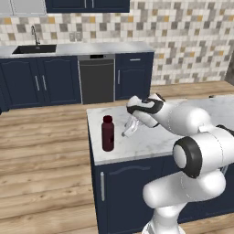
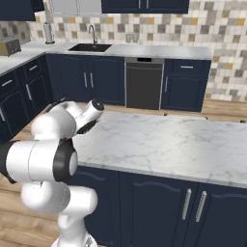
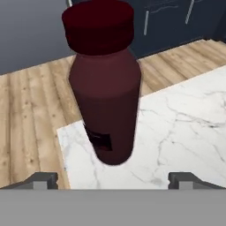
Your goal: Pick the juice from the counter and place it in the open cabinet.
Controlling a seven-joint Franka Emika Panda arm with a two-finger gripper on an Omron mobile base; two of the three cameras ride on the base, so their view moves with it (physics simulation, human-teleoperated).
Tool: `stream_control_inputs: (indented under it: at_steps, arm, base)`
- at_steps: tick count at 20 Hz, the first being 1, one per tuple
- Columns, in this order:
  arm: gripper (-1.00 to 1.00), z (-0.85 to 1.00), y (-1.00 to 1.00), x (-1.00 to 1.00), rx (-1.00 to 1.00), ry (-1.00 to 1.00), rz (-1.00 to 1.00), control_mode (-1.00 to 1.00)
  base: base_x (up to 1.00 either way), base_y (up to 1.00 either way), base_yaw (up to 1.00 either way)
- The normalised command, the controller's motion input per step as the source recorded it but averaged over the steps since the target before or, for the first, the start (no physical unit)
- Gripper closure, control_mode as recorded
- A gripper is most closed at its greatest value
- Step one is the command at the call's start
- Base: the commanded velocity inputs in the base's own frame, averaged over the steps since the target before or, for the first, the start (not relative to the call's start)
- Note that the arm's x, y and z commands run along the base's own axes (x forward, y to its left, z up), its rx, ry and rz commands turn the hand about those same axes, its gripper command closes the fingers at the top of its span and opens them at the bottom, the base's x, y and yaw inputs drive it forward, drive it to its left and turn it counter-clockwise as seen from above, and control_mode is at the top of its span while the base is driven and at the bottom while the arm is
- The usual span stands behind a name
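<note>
The juice (image 1: 108, 133), a slim dark maroon bottle with a red cap, stands upright near the left front corner of the counter (image 1: 151, 137), a marble-topped island on a navy base. My gripper (image 1: 128, 128) hangs just right of the bottle, tilted toward it, with its jaws open and nothing between them. The hand view looks straight at the juice (image 3: 106, 92), close ahead and apart from the fingertips (image 3: 42, 180), which stand wide on either side. In the right base view my arm hides the bottle. The open cabinet is out of view.
Behind the island, across a strip of wooden floor (image 1: 41, 132), runs a grey counter with a black sink (image 1: 34, 49), navy cabinets and a dishwasher (image 1: 96, 78). A toaster (image 2: 9, 47) sits at the far left. The island's left edge is close to the bottle.
</note>
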Motion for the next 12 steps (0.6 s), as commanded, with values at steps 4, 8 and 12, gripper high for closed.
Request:
stream_control_inputs:
  at_steps: [4,8,12]
  arm:
    - [-1.00,-0.24,0.01,0.09,0.14,-0.07,0.31,-1.00]
    - [-1.00,-0.14,0.00,0.07,0.06,-0.14,0.27,-1.00]
    - [-1.00,-0.13,0.08,0.10,0.03,-0.12,0.18,-1.00]
  base:
    - [0.00,0.00,0.00]
    - [0.00,0.00,0.00]
    - [0.00,0.00,0.00]
